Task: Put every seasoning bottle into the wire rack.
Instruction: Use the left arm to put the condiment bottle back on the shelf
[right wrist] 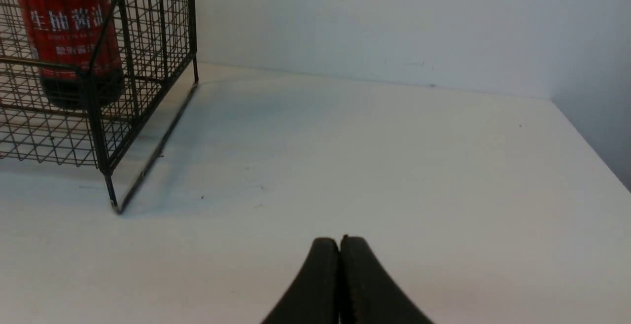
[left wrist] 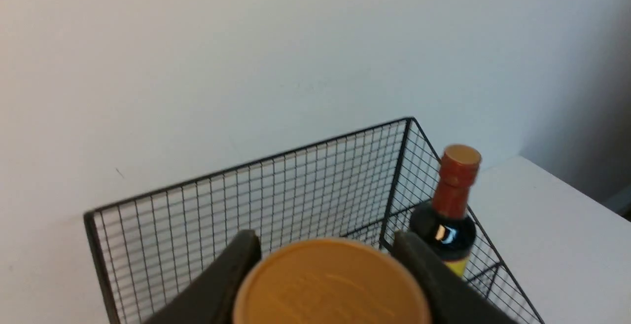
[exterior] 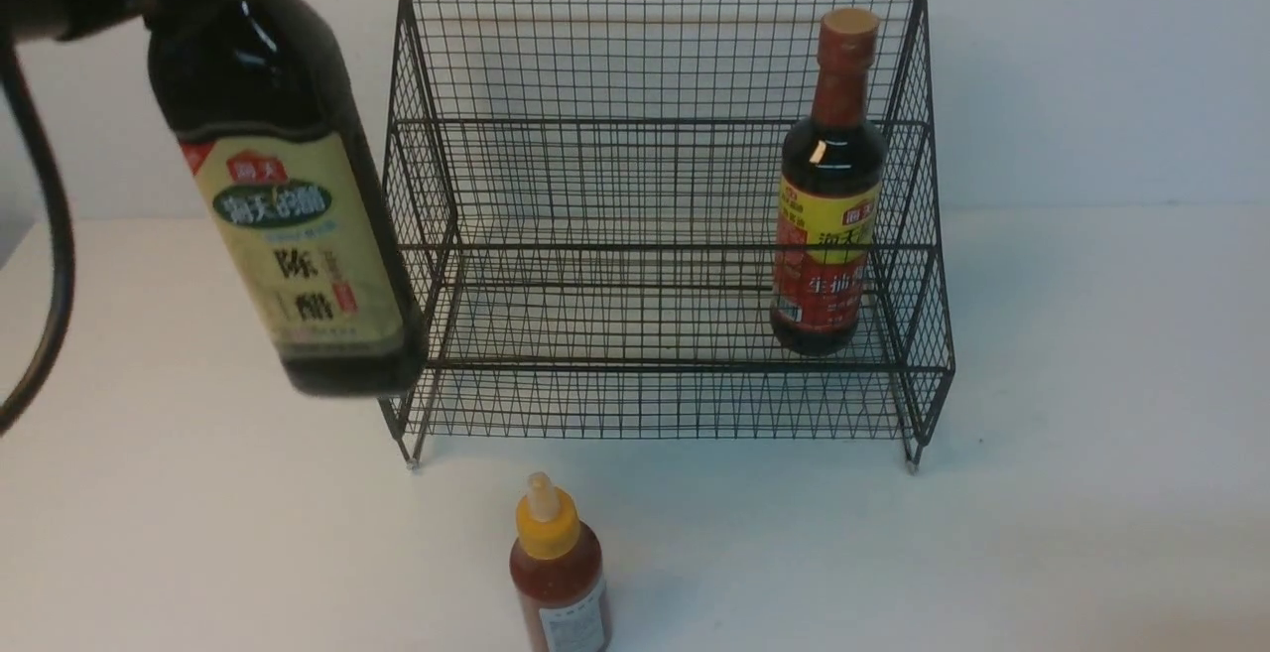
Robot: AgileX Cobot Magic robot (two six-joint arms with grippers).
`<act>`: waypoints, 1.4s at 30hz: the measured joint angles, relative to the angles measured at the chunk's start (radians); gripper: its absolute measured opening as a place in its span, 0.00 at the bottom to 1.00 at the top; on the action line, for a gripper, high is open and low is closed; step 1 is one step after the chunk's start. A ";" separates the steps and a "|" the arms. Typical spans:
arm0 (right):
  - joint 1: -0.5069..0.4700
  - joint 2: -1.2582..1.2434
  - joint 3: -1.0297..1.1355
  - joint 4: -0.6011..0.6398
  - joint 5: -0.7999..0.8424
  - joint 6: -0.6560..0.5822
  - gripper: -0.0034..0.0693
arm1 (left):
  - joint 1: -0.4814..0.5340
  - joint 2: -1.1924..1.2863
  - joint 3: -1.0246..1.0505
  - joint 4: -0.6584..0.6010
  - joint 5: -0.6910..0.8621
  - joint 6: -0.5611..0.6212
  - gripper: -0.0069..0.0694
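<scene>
Upper left, a dark bottle (exterior: 298, 235) hangs, cap pinched by the left gripper (left wrist: 328, 265); it probably needs lowering into the rack (exterior: 655, 57) next. Right gripper (right wrist: 340, 245) pressed together.

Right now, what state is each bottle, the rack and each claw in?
Gold-capped bottle: lifted by its cap, tilted.
Red-necked bottle: upright inside the wire rack, capped.
Small sauce bottle: upright on the table, outside the rack.
Wire rack: standing, holding one bottle.
Left gripper: shut on gold-capped bottle.
Right gripper: shut, empty.
</scene>
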 joint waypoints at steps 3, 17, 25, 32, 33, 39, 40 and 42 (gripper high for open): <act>0.000 0.000 0.000 0.000 0.000 0.000 0.03 | 0.000 0.078 -0.046 -0.109 -0.017 0.105 0.49; 0.000 0.000 0.000 0.000 0.000 0.000 0.03 | -0.006 0.325 -0.174 -0.365 -0.015 0.596 0.49; 0.000 0.000 0.000 0.000 0.001 0.000 0.03 | -0.087 0.377 -0.190 -0.378 -0.020 0.620 0.49; 0.000 0.000 0.000 0.000 0.001 0.000 0.03 | -0.118 0.401 -0.236 -0.379 -0.029 0.632 0.49; 0.000 0.000 0.000 0.000 0.001 0.000 0.03 | -0.118 0.401 -0.244 -0.381 -0.033 0.630 0.49; 0.000 0.000 0.000 0.000 0.001 0.000 0.03 | -0.118 0.410 -0.259 -0.386 -0.039 0.639 0.49; 0.000 0.000 0.000 0.000 0.001 0.000 0.03 | -0.118 0.419 -0.261 -0.386 -0.041 0.640 0.49; 0.000 0.000 0.000 0.000 0.001 0.000 0.03 | -0.118 0.436 -0.261 -0.386 -0.046 0.640 0.49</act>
